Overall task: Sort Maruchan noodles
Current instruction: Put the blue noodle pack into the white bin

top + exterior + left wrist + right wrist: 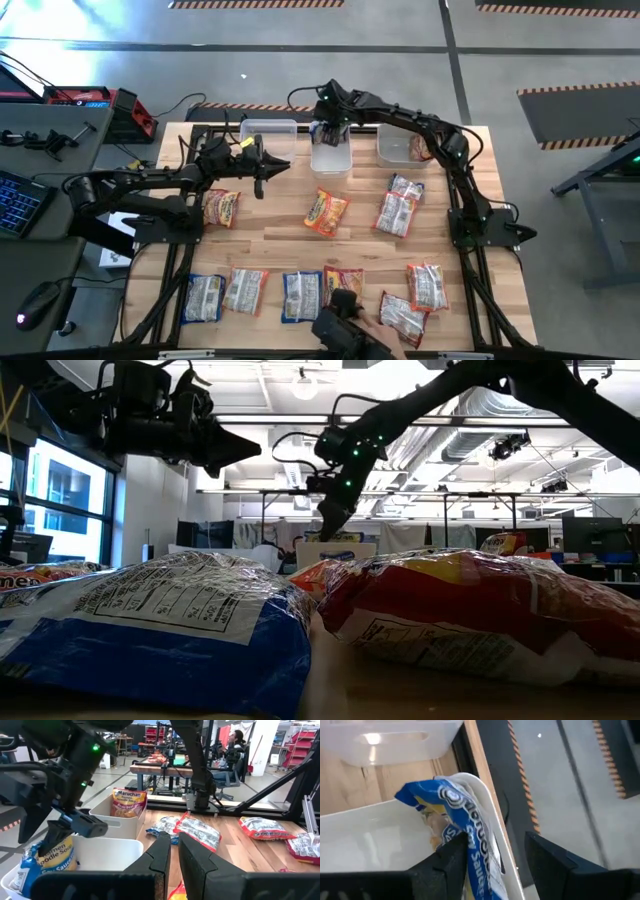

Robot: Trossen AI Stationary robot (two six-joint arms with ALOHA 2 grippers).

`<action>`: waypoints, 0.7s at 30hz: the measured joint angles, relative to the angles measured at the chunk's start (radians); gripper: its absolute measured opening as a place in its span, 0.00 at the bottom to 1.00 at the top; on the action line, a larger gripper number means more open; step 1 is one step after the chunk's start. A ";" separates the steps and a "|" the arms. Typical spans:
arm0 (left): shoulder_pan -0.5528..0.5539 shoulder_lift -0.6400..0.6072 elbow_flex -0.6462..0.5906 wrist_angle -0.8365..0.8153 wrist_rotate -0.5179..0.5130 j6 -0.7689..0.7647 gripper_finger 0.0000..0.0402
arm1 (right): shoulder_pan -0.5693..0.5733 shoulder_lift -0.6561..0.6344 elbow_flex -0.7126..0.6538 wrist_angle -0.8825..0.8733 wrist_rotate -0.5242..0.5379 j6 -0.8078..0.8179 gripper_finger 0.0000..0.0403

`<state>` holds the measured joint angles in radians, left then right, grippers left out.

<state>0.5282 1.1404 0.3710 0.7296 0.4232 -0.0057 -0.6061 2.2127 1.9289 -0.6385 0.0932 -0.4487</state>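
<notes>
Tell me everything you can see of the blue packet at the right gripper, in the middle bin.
The blue packet is a crinkled plastic ramen pack, blue and white with yellow print. It stands on edge inside the middle bin, leaning against the bin's white wall with its top poking over the rim. The right gripper hangs right above it, fingers apart to either side; whether they touch it cannot be told. The left wrist view shows it upright too.
</notes>
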 joint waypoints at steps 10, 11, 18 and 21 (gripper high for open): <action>0.000 0.000 0.000 0.000 0.000 0.001 0.06 | -0.022 0.009 0.000 0.004 -0.044 0.030 0.43; 0.000 0.000 0.000 0.000 0.000 -0.001 0.06 | -0.022 0.009 0.000 0.006 -0.043 0.030 0.43; 0.000 0.000 0.000 0.000 0.000 0.000 0.06 | -0.022 -0.005 0.000 0.017 -0.036 0.003 0.43; 0.000 0.000 0.000 0.000 0.000 0.000 0.06 | -0.020 -0.032 0.000 0.021 -0.019 -0.022 0.43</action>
<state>0.5284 1.1404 0.3710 0.7300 0.4232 -0.0056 -0.6266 2.1806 1.9285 -0.6176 0.0742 -0.4708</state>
